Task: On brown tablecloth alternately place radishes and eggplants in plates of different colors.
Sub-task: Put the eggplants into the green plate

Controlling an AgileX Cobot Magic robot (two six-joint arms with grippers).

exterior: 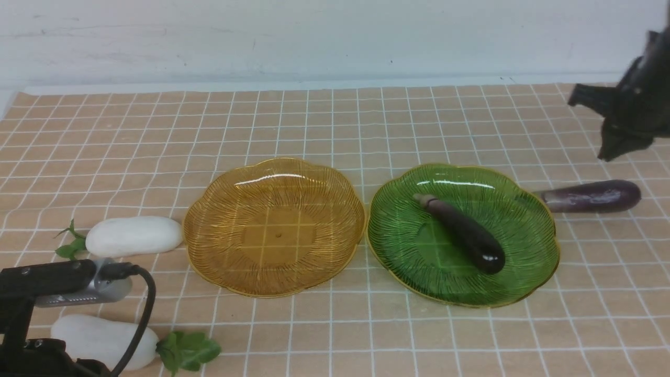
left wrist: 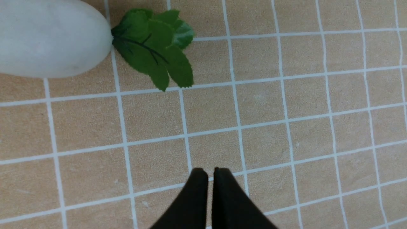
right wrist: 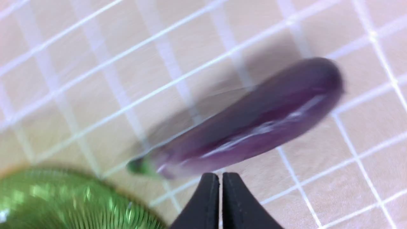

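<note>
On the brown tablecloth (exterior: 335, 120) an empty amber plate (exterior: 274, 226) sits beside a green plate (exterior: 462, 234). One dark eggplant (exterior: 463, 232) lies inside the green plate. A second eggplant (exterior: 591, 196) (right wrist: 251, 124) rests on the cloth just right of that plate (right wrist: 70, 203). Two white radishes lie at the left: one (exterior: 133, 235) beside the amber plate, the other (exterior: 99, 340) (left wrist: 51, 38) near the front edge, its leaves (left wrist: 155, 47) pointing right. My right gripper (exterior: 612, 152) (right wrist: 221, 178) hovers shut and empty above the outer eggplant. My left gripper (left wrist: 210, 173) is shut over bare cloth near the front radish.
The left arm's camera body and black cable (exterior: 141, 309) cover part of the front-left corner. A white wall (exterior: 335, 36) bounds the far edge of the cloth.
</note>
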